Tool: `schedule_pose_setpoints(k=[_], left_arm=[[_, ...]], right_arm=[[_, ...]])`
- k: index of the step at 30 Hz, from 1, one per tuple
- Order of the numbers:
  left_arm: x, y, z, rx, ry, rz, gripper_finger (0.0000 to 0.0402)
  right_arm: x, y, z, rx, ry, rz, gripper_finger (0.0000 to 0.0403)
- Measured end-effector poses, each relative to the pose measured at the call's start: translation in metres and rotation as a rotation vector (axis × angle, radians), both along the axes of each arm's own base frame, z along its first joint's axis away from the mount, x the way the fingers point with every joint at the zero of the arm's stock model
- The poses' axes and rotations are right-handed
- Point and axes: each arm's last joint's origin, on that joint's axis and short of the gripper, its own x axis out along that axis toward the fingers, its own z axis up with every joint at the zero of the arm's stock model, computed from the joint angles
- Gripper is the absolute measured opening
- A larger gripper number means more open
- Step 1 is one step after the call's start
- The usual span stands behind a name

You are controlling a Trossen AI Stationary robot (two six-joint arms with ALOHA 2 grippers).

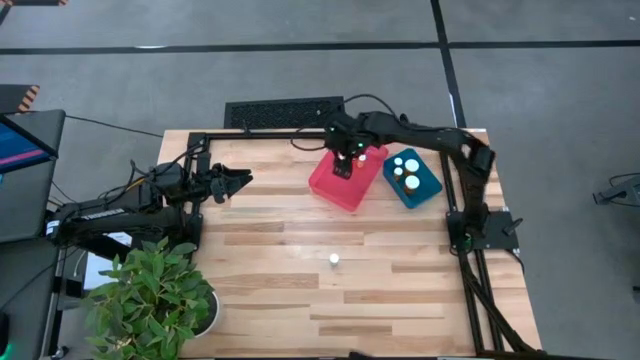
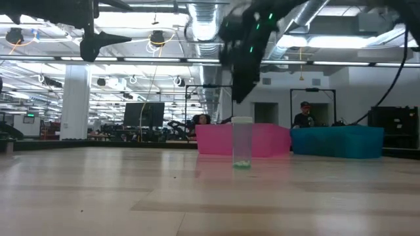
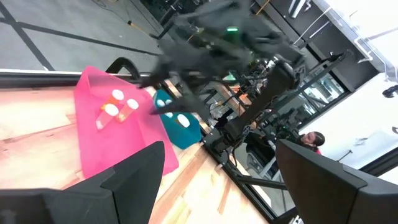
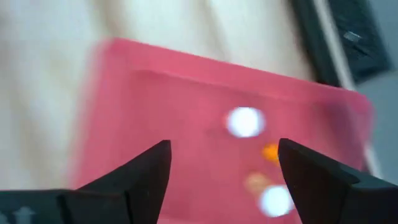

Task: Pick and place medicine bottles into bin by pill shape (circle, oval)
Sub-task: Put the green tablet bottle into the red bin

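One small clear bottle with a white cap stands upright on the table's near middle; the low view shows it with green pills at its bottom. The pink bin holds a few orange bottles with white caps, which also show in the left wrist view. The blue bin holds a few white-capped bottles. My right gripper is open and empty, hovering above the pink bin; it also shows in the high view. My left gripper is open and empty, raised at the table's left.
A potted plant stands at the table's near left corner. A black slotted panel lies just beyond the far edge. The two bins sit side by side at the far right. People show in the room beyond the table.
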Motion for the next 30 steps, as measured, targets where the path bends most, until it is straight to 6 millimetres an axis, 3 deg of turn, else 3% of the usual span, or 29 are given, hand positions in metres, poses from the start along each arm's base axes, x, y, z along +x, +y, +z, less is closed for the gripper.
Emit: schedule_pose_setpoints(k=[7,11,16,21,25,30], left_arm=[[0.0,0.0,0.0,0.0,0.002,0.001,0.03],[0.0,0.0,-0.002,-0.014,0.015,0.002,0.03],[0.0,0.0,-0.002,-0.024,0.016,0.002,0.03],[0.0,0.0,-0.002,-0.024,0.016,0.002,0.03],[0.0,0.0,-0.002,-0.024,0.016,0.002,0.03],[0.0,0.0,-0.002,-0.024,0.015,0.002,0.03]], right_arm=[[-0.005,0.086,0.047,0.114,-0.102,0.266,0.0304],[0.002,0.143,0.054,0.097,-0.13,0.426,0.0304],[0.013,0.201,0.037,0.098,-0.077,0.563,0.0304],[0.022,0.242,0.007,0.11,0.005,0.659,0.0304],[0.03,0.259,-0.019,0.113,0.076,0.692,0.0304],[0.037,0.266,-0.049,0.048,0.166,0.678,0.0304]])
